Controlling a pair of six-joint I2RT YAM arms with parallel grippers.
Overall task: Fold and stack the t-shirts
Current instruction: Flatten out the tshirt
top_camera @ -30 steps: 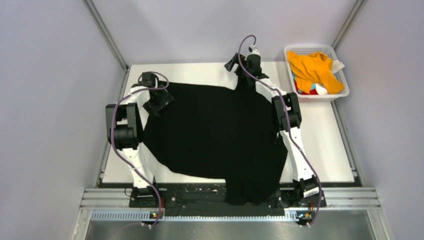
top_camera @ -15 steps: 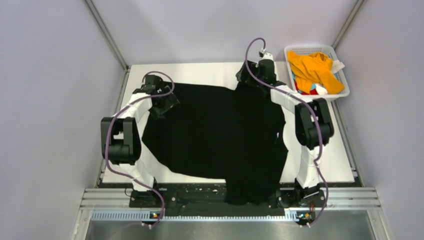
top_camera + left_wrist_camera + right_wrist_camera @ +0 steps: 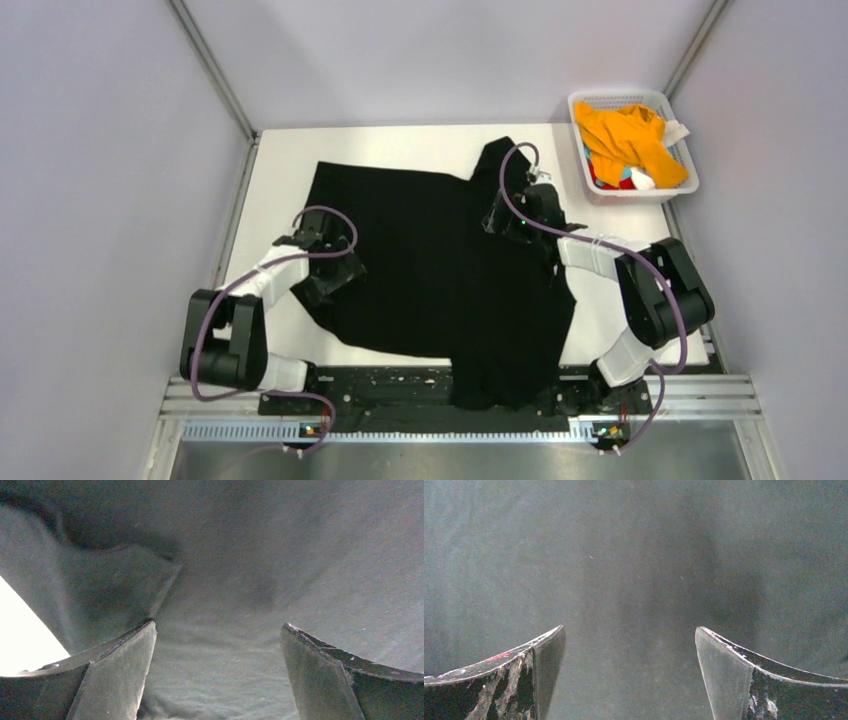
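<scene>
The large black t-shirt (image 3: 440, 270) lies spread over the white table, one part hanging over the near edge. My left gripper (image 3: 325, 275) is open over its left edge; the left wrist view shows the two fingers wide apart above the black cloth (image 3: 235, 580), with a fold at the left. My right gripper (image 3: 520, 215) is open above the shirt's upper right part; the right wrist view shows only flat black cloth (image 3: 624, 570) between the spread fingers. The orange-yellow t-shirt (image 3: 625, 135) lies in the basket with bits of red, blue and white fabric.
The white mesh basket (image 3: 580, 105) stands at the table's far right corner. Bare white table (image 3: 280, 170) shows at the far left and along the right side (image 3: 650, 290). Grey walls close in on three sides.
Both arms have pulled back toward me from the shirt's far corners. The far edge and a sleeve now lie released and spread on the table. Both grippers have stayed open.
</scene>
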